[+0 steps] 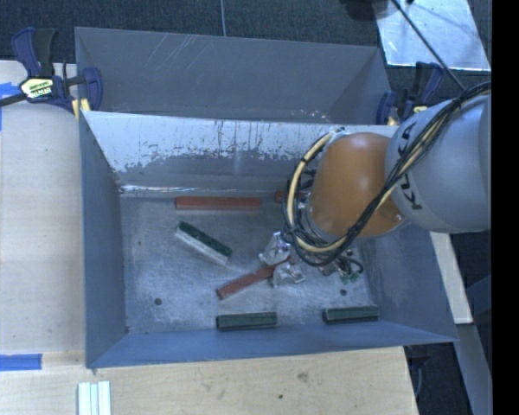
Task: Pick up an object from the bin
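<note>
- The gripper is down inside the bin, low over the floor a little right of the middle. It sits at the right end of a short reddish-brown stick.
- That stick lies flat and slanted on the bin floor. Its left end points toward the near-left and its right end runs in under the gripper.
- I cannot tell whether the gripper is open or closed, because the metal parts at its tip blur together with the stick's end.
- By my reading, the approach is done and the lift is not. The stick looks to be resting on the floor along its whole visible length, so nothing has come out of the bin yet.
- What is left, as I judge it, is a sure hold on the stick's end, a lift, and carrying it clear of the walls.
- Just left of the stick, toward the far side, lies a green-and-white block. It is close but apart from the stick.
- A longer reddish-brown bar lies along the foot of the far wall.
- Two dark green bars lie against the near wall, one just near of the stick and one to the right.
- None of these touches the stick, so its way up looks free. The arm's orange cover and cables hang over the right part of the floor.
</note>
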